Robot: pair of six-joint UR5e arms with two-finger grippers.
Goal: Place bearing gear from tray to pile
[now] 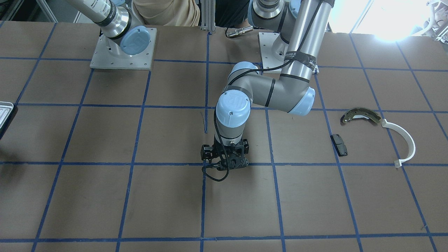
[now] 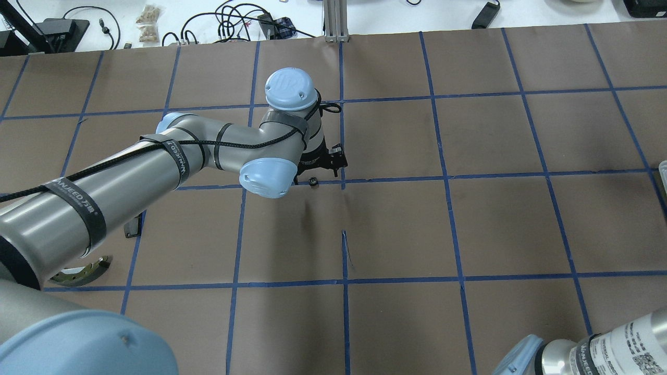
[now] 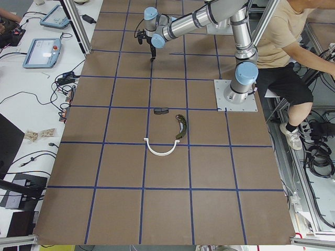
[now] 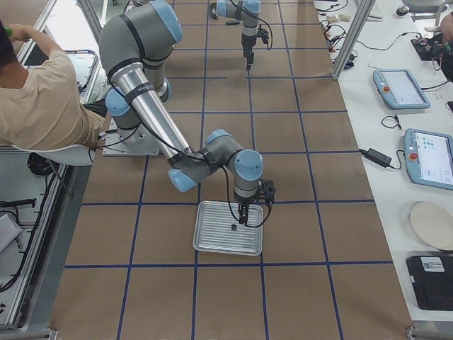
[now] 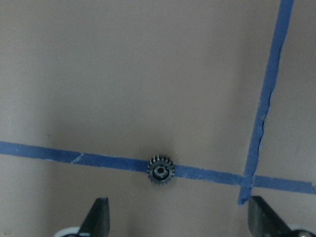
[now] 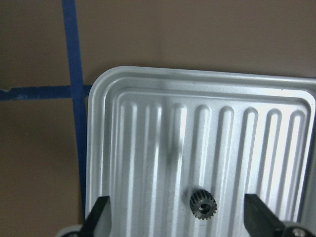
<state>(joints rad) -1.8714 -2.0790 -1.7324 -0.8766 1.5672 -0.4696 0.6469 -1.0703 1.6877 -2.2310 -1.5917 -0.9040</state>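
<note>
A small black bearing gear (image 5: 161,171) lies on a blue tape line on the table, just ahead of my open, empty left gripper (image 5: 180,222), which hovers low over the table's middle (image 2: 325,159). Another black gear (image 6: 203,205) lies on the ribbed base of the silver tray (image 6: 148,148). My right gripper (image 6: 177,219) is open and empty above it, its fingers on either side. The pile lies to the robot's left: an olive brake shoe (image 1: 360,115), a white plastic arc (image 1: 402,140) and a black pad (image 1: 339,144).
The table is brown paper with a blue tape grid. The tray (image 4: 212,237) sits far to the robot's right, only its edge showing in the front view (image 1: 5,112). A person sits behind the robot's bases. Monitors and cables lie beyond the far table edge.
</note>
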